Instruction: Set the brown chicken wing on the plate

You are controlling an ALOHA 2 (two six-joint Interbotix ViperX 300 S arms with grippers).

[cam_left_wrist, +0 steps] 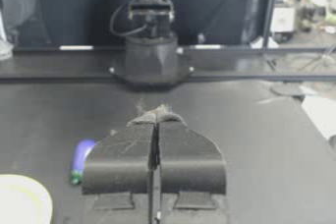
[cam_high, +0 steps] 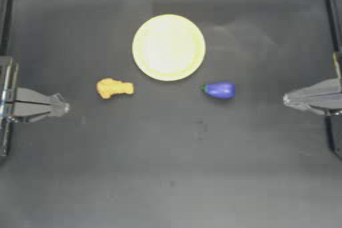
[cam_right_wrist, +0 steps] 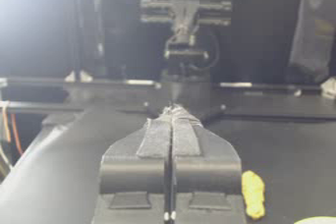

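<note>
Both arms sat drawn back at the worktop edges, left gripper and right gripper closed empty, the wing just ahead of the left one, the plate farther off.

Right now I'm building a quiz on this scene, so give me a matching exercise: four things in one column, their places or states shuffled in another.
1. brown chicken wing
2. plate
3. blue-purple object
4. left end effector

A. shut, parked at the table's left side
B. toward the table's far edge, bare
C. on the table, right of the plate
D. on the table, left of the plate

Pairs: 1-D, 2-B, 3-C, 4-A
</note>
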